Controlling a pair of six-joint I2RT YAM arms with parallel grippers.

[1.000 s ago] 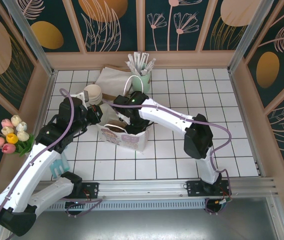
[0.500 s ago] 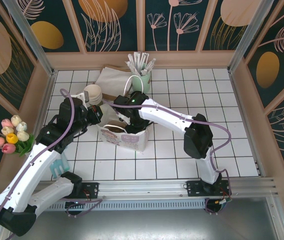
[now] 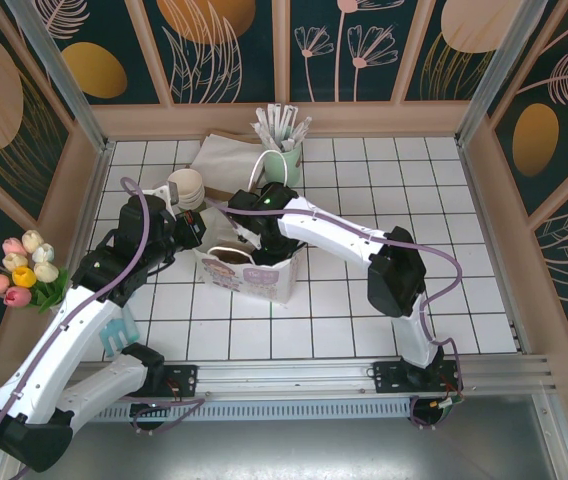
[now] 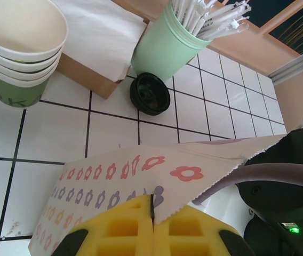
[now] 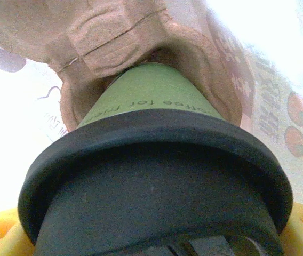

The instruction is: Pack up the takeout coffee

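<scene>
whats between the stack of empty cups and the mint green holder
In the left wrist view, a flat brown pad topped with white paper lies between the cup stack and the mint holder; a black lid sits by the holder's base.

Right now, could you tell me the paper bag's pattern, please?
Small red, orange and purple flowers on the paper bag, clearest in the left wrist view.

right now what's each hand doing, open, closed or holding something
Left hand: closed, pinching the top edge of the flowered paper bag.
Right hand: closed on the lidded green cup, down inside the bag.
</scene>
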